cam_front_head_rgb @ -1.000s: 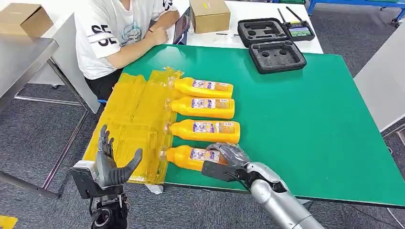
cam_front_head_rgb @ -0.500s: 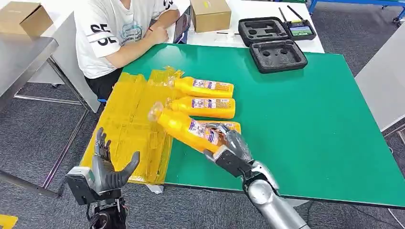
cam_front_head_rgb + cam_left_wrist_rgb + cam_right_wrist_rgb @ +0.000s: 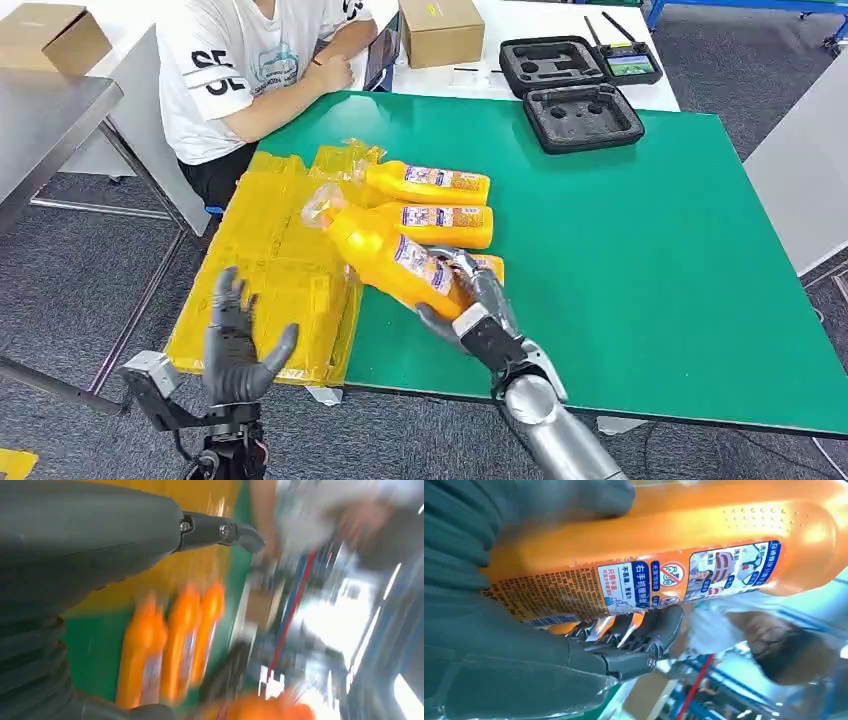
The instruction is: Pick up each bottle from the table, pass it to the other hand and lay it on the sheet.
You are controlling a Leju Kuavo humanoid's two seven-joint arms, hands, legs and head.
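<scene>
Early in the task, by my read. R hand is clamped round the base end of one orange bottle, lifted clear of the green desk, tilted w/ its clear cap end pointing up-left toward the yellow sheet. Right wrist view confirms: fingers wrapped under the labelled body, thumb over the other side. L hand hangs off the desk's near-left corner, fingers spread, palm turned toward the bottle, holding nothing, well apart from it. So pickup looks done for this bottle; handover and laying down not yet. Three more bottles lie in a row on the desk just R of the sheet: far bottle, middle bottle, and a near bottle mostly hidden behind the R hand. Their cap ends reach the sheet's edge, but bodies are on green, so I'd count none as placed. Left: pass, lay, then the same for 3 others. A person sits at the far-left corner.
</scene>
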